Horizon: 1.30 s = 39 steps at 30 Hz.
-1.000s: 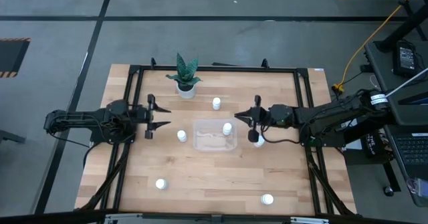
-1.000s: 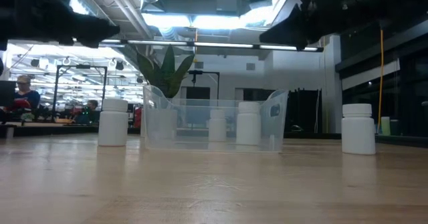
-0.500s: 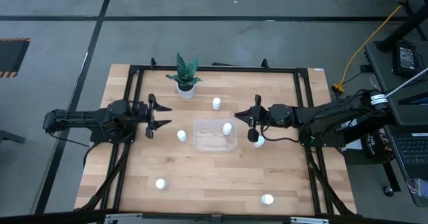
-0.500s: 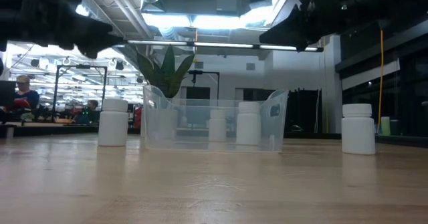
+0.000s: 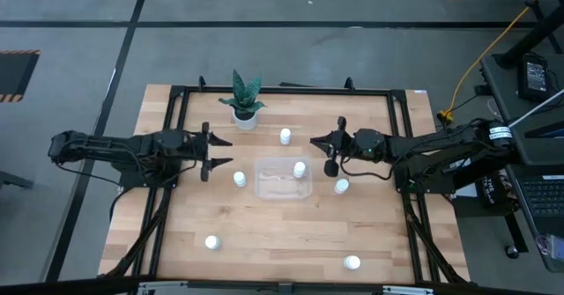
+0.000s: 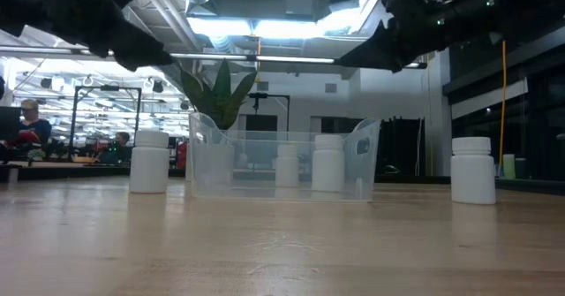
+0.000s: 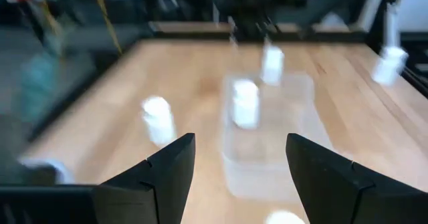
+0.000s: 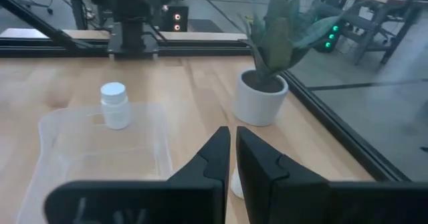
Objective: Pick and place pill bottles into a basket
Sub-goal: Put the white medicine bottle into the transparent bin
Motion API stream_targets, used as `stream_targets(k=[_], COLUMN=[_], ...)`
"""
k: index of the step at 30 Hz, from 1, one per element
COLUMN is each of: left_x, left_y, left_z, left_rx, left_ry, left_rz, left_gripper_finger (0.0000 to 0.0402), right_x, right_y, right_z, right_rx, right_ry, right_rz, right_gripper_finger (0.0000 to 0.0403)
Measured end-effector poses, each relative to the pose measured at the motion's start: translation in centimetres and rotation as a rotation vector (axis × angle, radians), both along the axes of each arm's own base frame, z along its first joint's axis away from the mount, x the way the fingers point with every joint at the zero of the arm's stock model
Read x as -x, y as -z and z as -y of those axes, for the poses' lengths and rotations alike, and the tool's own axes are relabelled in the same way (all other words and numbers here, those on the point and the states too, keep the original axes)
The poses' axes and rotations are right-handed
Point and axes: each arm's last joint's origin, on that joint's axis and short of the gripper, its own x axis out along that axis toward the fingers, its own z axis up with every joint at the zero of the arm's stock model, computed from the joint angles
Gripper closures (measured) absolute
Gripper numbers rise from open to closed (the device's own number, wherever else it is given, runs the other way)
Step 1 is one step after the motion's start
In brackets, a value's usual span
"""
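Left gripper (image 5: 214, 152) hovers above the table left of the basket (image 5: 283, 178), fingers (image 7: 160, 177) spread apart, holding nothing. Right gripper (image 5: 315, 143) hovers just right of the basket's far edge, fingers (image 8: 212, 158) pressed together, empty. One pill bottle (image 5: 300, 168) stands in the basket's far right corner. Others on the table: one (image 5: 239, 179) just left of the basket, one (image 5: 341, 186) just right, one (image 5: 285, 136) behind near the plant pot (image 5: 245, 117), two near the front edge (image 5: 211, 241) (image 5: 352, 262). No legible writing on any bottle.
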Motion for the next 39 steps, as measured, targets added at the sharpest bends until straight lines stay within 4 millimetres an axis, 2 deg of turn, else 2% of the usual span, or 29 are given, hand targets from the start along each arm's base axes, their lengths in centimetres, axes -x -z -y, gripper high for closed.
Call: stream_targets(k=[5, 17, 24, 33, 39], left_x=[-0.4, -0.6, -2.1, -4.3, -5.0], left_y=[0.6, 1.6, 0.6, 2.0, 2.9], left_z=[1.3, 4.7, 6.0, 6.0, 5.4], left_rx=[0.035, 0.112, 0.054, 0.010, 0.075], left_ry=[0.066, 0.051, -0.019, -0.109, -0.145], left_rz=[-0.086, -0.155, -0.296, -0.444, -0.496], left_gripper_finger=[0.0175, 0.0183, 0.0183, 0.0183, 0.0183], right_x=[0.0, 0.0, 0.0, 0.1, 0.2], right_y=[0.1, 0.1, 0.1, 0.2, 0.7], right_z=[0.0, 0.0, 0.0, 0.0, 0.0], right_rx=[0.035, 0.055, 0.017, 0.033, 0.031], right_ry=[-0.011, -0.016, -0.007, -0.011, -0.012], right_rz=[-0.023, -0.025, -0.014, -0.034, -0.085], right_gripper_finger=[0.0371, 0.0371, 0.0371, 0.0371, 0.0371])
